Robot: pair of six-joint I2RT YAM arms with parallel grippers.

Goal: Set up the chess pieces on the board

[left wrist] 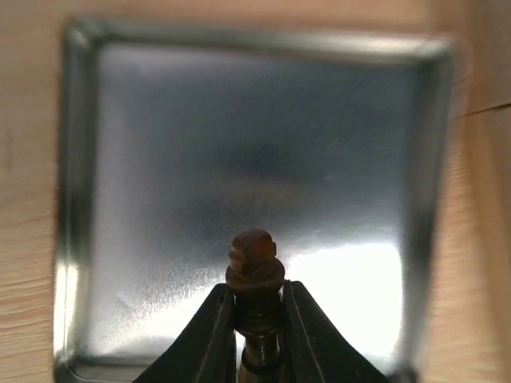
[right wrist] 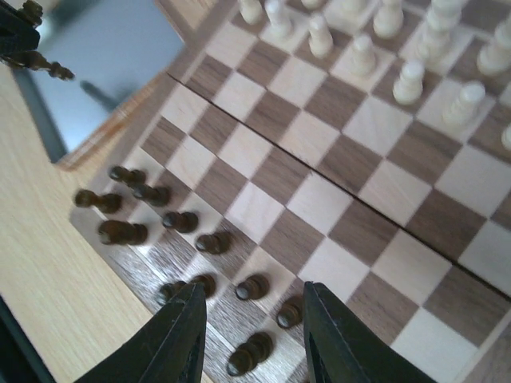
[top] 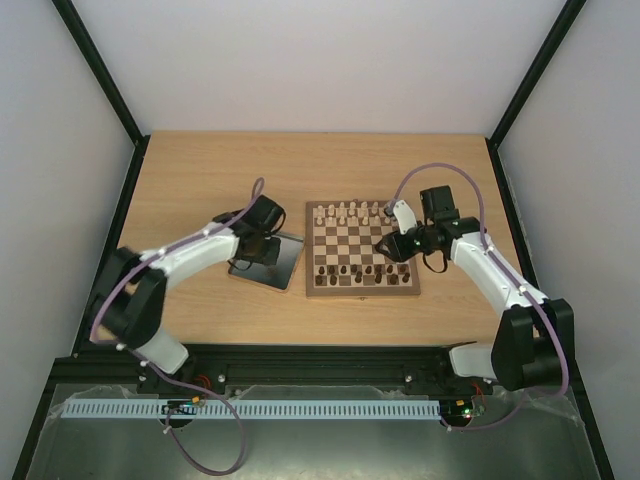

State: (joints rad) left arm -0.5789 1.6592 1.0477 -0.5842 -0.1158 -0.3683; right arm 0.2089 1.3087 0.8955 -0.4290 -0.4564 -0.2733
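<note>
My left gripper (left wrist: pixel 255 307) is shut on a dark brown chess piece (left wrist: pixel 255 259), gripping it below its knobbed head over the shiny metal tray (left wrist: pixel 239 128). In the top view this gripper (top: pixel 262 245) sits over the tray (top: pixel 287 262), left of the board (top: pixel 355 245). Several dark chess pieces (top: pixel 350 270) stand in the board's two near rows. My right gripper (right wrist: pixel 254 289) hangs open above those dark pieces (right wrist: pixel 180 221), holding nothing. In the top view it (top: pixel 390 245) is over the board's right side.
Cream pieces (top: pixel 350 211) fill the board's far rows, also seen as cream pieces (right wrist: pixel 411 80) in the right wrist view. The tray (right wrist: pixel 112 56) lies just off the board's left edge. Black frame posts and pale walls enclose the wooden table (top: pixel 200 180).
</note>
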